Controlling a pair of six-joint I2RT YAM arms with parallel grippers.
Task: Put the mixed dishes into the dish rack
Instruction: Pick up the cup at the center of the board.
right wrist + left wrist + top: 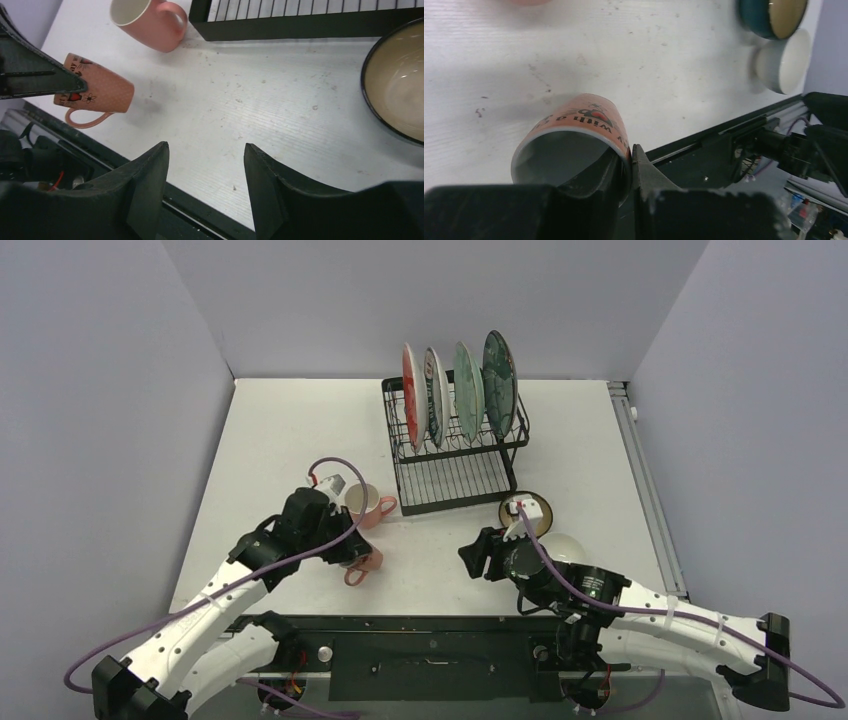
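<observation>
Tilting, the orange mug [584, 117] is being pinched by the left fingers [596, 180]; the right fingers [145, 185] are being held apart.

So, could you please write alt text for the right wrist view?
The right gripper, black fingers open and empty, hovers over the white table. At left, the left gripper clamps the rim of a tipped orange printed mug; beyond are an upright pink mug, the black wire dish rack and, at right, a dark-rimmed cream bowl.
</observation>
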